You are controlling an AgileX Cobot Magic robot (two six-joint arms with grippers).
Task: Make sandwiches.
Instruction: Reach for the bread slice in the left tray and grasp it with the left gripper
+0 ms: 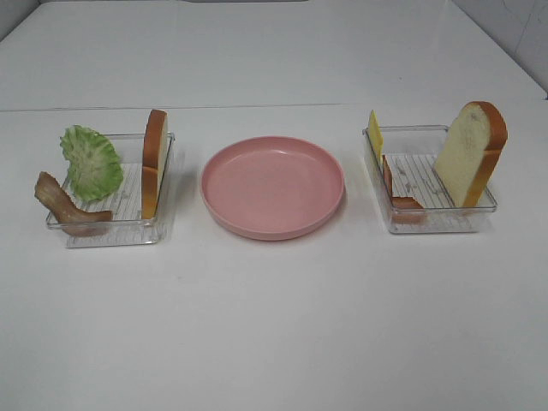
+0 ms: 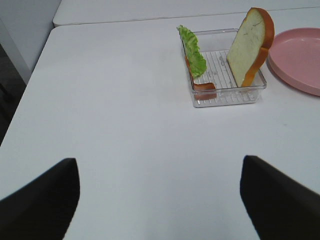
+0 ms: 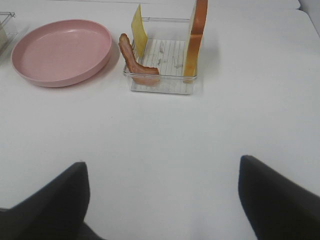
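L grip [image 2: 159,200] wide, empty | R grip [image 3: 162,200] wide, empty | bread [image 2: 247,47] on edge, well ahead of L grip, plate [image 2: 300,60] side of tray [image 2: 225,102]

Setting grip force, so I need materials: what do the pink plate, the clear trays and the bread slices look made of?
Pink plate: likely hard plastic or melamine, smooth with a soft sheen.
Clear trays: rigid transparent plastic, ribbed floor showing through.
Bread slices: probably foam or soft rubber, matte, faintly pored faces.
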